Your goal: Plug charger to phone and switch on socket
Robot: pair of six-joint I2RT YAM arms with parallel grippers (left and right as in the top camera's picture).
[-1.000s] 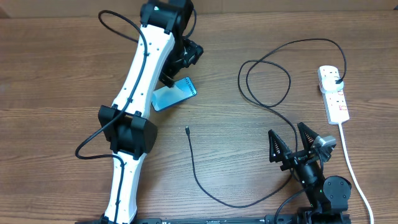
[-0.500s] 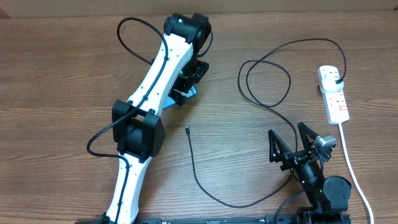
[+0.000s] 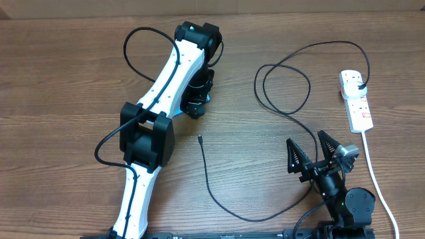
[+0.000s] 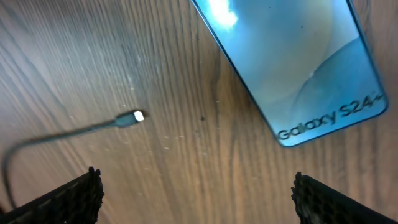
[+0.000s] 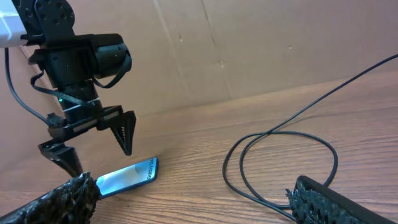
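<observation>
Left gripper [image 3: 196, 105] hangs over the phone [image 4: 292, 62] at the far middle of the wooden table [image 3: 60, 73], jaws spread wide, nothing between them. In the overhead view the arm covers almost all of the phone. The left wrist view shows the phone lying flat, screen up and lit pale blue with "Galaxy S24" text, set diagonally. Both fingertips [image 4: 81, 190] are at the bottom corners of that view and not touching it. The right wrist view shows the same left gripper [image 5: 99, 160] with its finger points aimed down just above the phone [image 5: 127, 177], apart from it. The charger [image 3: 207, 179] is a thin black cable on the table. Its connector tip [image 3: 200, 139] lies free just near of the phone, close but not touching and not plugged in. The cable curves past the right gripper [image 3: 307, 139], loops mid-table, and ends in a black plug [image 3: 359, 85] seated in the far end of the socket [image 3: 358, 109]. The socket is a white strip at the right edge, with a thick white cord [image 3: 375, 172] running toward the near edge. Switch state cannot be told. Right gripper sits well above the table at near right, jaws splayed open, holding nothing and well apart from the phone.
</observation>
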